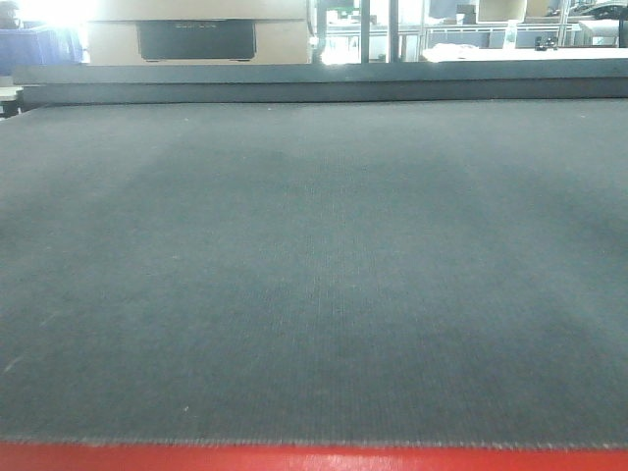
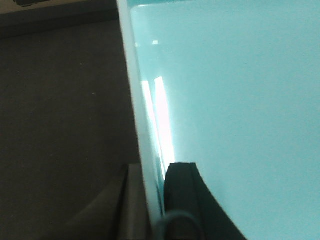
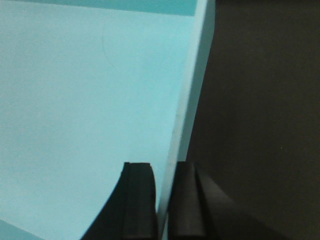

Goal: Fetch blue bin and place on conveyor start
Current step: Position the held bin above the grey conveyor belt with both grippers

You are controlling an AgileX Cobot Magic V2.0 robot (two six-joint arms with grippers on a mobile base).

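Observation:
The blue bin (image 2: 235,100) is a light turquoise tub that fills most of the left wrist view; its left wall and rim run down the frame. My left gripper (image 2: 155,172) is shut on that wall, one finger inside and one outside. In the right wrist view the blue bin (image 3: 85,100) fills the left side, and my right gripper (image 3: 165,170) is shut on its right wall the same way. The dark ribbed conveyor start (image 1: 314,265) with its red frame edge (image 1: 314,459) fills the front view and shows beside the bin (image 2: 60,110) (image 3: 260,110). The bin and both grippers are out of the front view.
A raised dark rail (image 1: 314,83) runs across the far end of the belt. Behind it stand a beige machine with a dark panel (image 1: 196,39), metal posts (image 1: 378,29) and dark blue bins (image 1: 39,44) at the far left.

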